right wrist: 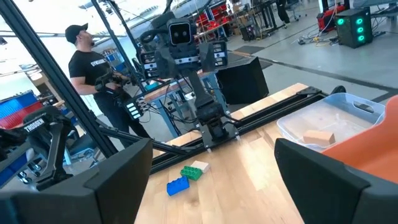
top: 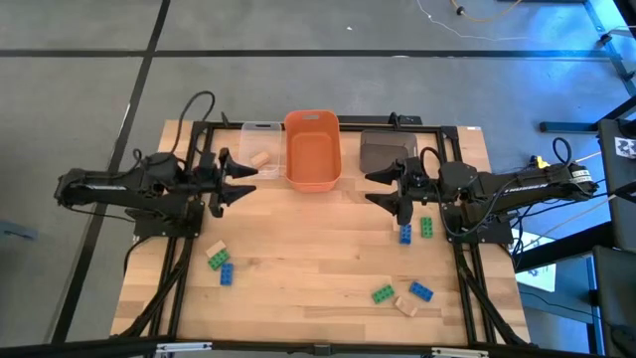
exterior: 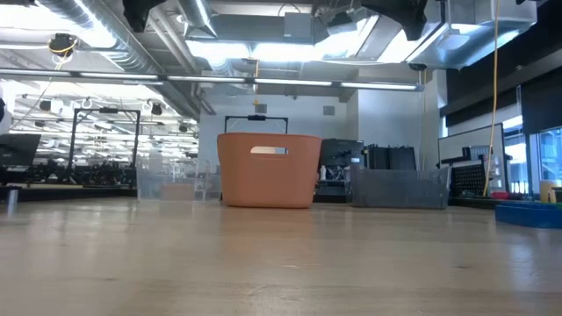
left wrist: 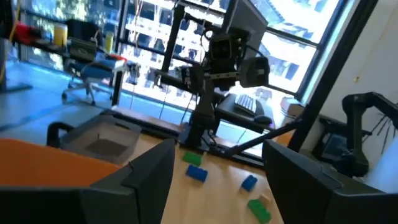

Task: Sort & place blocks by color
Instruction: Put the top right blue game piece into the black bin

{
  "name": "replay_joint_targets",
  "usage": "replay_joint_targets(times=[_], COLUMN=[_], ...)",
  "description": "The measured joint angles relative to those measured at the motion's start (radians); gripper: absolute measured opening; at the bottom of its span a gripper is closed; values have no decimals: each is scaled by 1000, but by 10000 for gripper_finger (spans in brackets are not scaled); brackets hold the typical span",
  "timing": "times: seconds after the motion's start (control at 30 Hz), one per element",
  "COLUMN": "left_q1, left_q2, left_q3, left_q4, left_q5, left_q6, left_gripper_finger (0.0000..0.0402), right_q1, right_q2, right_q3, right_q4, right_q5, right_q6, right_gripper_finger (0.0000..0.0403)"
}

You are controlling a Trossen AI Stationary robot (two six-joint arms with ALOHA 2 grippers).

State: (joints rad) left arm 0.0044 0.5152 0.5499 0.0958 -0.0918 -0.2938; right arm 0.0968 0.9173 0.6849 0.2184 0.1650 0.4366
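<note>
Small studded blocks lie flat on the wooden table. A tan point(top: 216, 249), a green point(top: 217, 261) and a blue block point(top: 227, 273) sit near-left. A blue point(top: 405, 234) and a green block point(top: 426, 227) lie just near of my right gripper. A green point(top: 383, 293), a blue point(top: 420, 290) and a tan block point(top: 405, 305) sit near-right. One tan block point(top: 261, 157) lies in the clear bin point(top: 260, 131). My left gripper point(top: 239, 182) hovers open left of the orange bin point(top: 313, 179). My right gripper point(top: 375, 188) hovers open beside the grey-brown bin point(top: 386, 149).
The three bins stand in a row at the table's far edge: clear, orange, grey-brown. The wood between the two block groups is bare point(top: 308, 249). A person point(right wrist: 93, 68) stands beyond the table's left side, behind the left arm.
</note>
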Motion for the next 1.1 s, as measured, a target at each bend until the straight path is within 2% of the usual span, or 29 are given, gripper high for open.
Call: replay_joint_targets(times=[0.97,1.1], left_q1=[0,0], left_q2=[2,2], left_q3=[0,0], left_q4=[4,4], left_q5=[0,0], left_q6=[15,15], left_gripper_finger=[234,234], right_q1=[0,0], right_q2=[0,0], right_q3=[0,0], right_q4=[-1,-2], right_q5=[0,-13], right_q6=[9,86], right_gripper_finger=[339,339])
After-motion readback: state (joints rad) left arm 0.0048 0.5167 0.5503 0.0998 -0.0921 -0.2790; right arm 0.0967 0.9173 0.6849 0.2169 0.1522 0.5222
